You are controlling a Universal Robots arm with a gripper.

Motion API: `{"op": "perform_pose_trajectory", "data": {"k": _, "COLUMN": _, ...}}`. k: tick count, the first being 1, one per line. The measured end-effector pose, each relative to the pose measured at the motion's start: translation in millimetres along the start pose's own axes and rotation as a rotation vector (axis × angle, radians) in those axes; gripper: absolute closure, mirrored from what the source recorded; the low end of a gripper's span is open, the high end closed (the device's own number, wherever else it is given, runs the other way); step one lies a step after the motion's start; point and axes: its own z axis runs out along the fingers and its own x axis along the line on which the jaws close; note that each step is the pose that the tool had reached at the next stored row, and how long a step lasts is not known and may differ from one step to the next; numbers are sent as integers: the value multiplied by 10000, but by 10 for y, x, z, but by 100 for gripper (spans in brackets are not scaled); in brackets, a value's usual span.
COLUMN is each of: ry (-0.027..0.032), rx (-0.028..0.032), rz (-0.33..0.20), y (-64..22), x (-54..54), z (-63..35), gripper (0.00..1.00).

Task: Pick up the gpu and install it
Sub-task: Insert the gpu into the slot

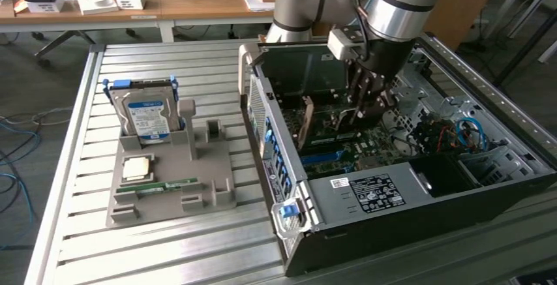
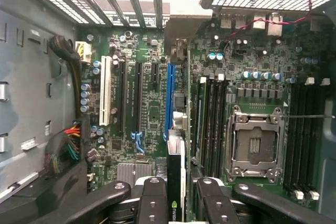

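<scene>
Fingers (image 2: 153, 203) of the gripper (image 2: 177, 187) pinch the gpu (image 2: 176, 156) edge-on between the jaws, inside the case (image 1: 418, 233). Pickup is done. The card stands over the blue slot (image 2: 169, 93) just ahead of the jaws, and I judge it is not yet seated.

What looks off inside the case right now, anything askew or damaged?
Nothing stands out. The pincer grips the gpu edge-on, and the card runs parallel to the blue slot close beside it, with no visible tilt. The motherboard shows no visible damage.
</scene>
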Motion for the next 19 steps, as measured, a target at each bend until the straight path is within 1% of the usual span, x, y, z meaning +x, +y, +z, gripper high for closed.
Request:
{"op": "perform_pose_trajectory", "data": {"k": 6, "ry": 1, "rx": 0, "rz": 6, "y": 16, "x": 1, "z": 75, "gripper": 73}}
{"op": "perform_pose_trajectory", "data": {"k": 19, "ry": 3, "rx": 1, "rz": 248, "y": 36, "x": 1, "z": 155, "gripper": 73}}
